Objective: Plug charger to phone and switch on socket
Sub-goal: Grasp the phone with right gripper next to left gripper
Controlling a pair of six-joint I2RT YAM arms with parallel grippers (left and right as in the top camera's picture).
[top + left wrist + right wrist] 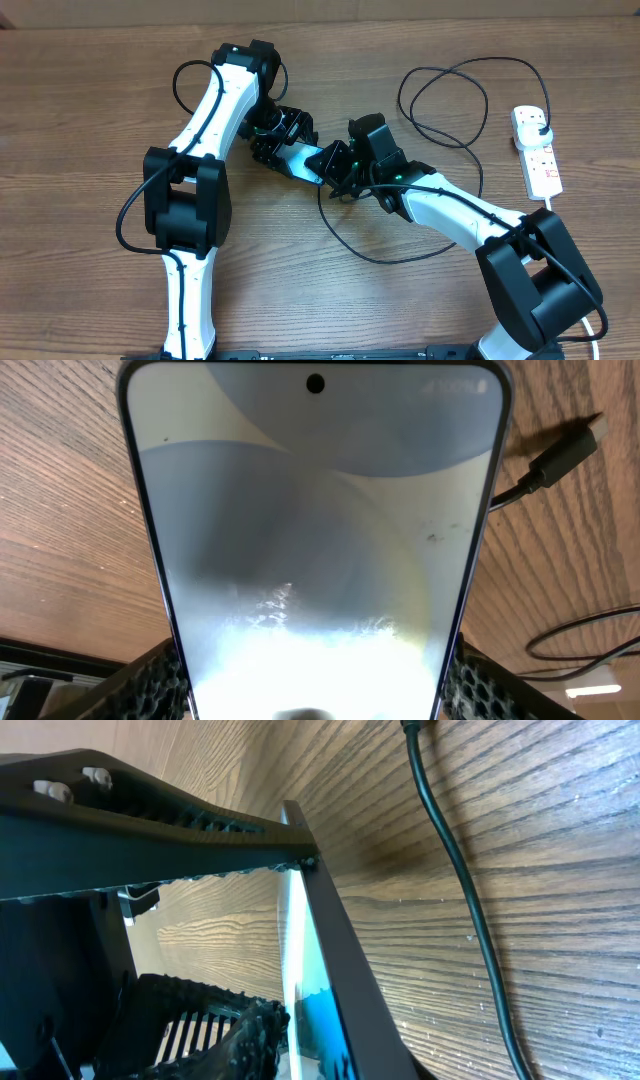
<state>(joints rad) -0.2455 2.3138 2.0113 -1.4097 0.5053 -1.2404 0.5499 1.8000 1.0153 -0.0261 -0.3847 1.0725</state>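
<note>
The phone (pixel 315 540) sits mid-desk, well away from every edge of the desk (pixel 90 110). The left end effector (pixel 283 148) is clamped across its width, a meshed pad pressing each long side. Its long axis runs from that end effector towards the right end effector (pixel 338 165), and the end with the camera hole points at the right arm.

The right end effector is at that far end. One finger (pixel 200 825) lies across the phone's corner and the other pad sits low beside the screen. I cannot tell whether it has the phone gripped or only brackets it.

The relation that matters is where the connector lies. The charger (pixel 548 462) ends in a connector tip (pixel 592 430) that lies loose on the desk just beside the phone's camera end, off to one side and angled away from it. Neither end effector holds it. The right arm is the nearer one.

The charging port is not visible. If it is at the end opposite the camera, as I would expect, it is buried in the left grip, and the tip lies at the wrong end of the long axis.

The socket (pixel 540 160) lies near the desk's right edge, well apart from both end effectors, with a black plug apparently seated at its far end
</note>
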